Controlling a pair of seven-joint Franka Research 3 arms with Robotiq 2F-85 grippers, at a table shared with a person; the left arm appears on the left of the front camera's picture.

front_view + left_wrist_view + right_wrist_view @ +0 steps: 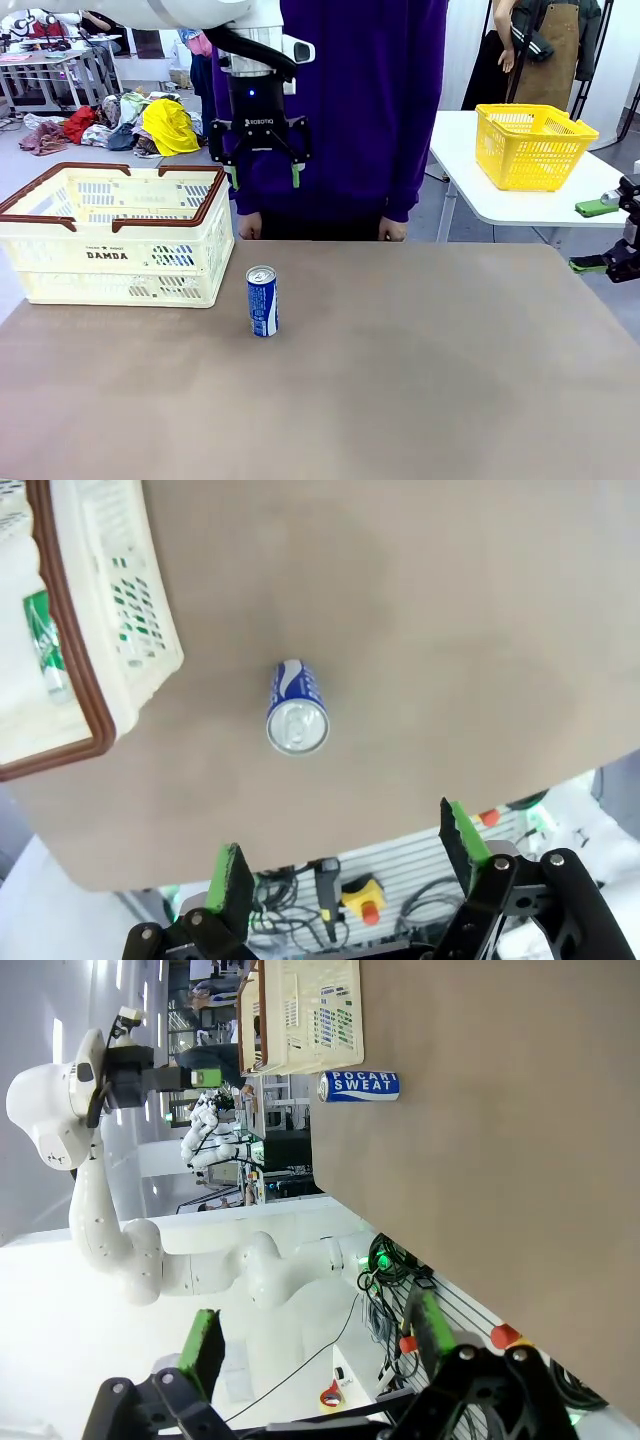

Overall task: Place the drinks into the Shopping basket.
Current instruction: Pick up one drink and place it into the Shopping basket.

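The brown table point(420, 380) was wide and mostly bare, and you looked across it from the robot's side. Closest to you stood one blue drink can point(262, 301), upright, with its silver top showing. It stood alone on the table, just in front of the right corner of the Shopping basket point(112, 235) and not touching it. From the right wrist camera you could read white print on the can that said "POCARI SWEAT".

The cream-white basket with the brown rim sat on the left side of the table. It had "DAMDA" printed on its front wall. From the left wrist camera you could see a green can point(42, 643) lying inside the basket.

The left gripper point(264, 176) hung in the air above the table, higher than the blue can and a little behind it. Its green-padded fingers were spread wide and held nothing. The left wrist camera looked straight down at the top of the blue can between those fingers.

The right gripper point(600, 264) waited off the right edge of the table, raised and to the side. Its fingers were spread wide too, and nothing was between them.

Behind the table stood a person in a purple top point(350, 110), with both hands at the far edge. Farther back on the right, a yellow mesh basket point(532, 144) sat on a white table point(520, 205).
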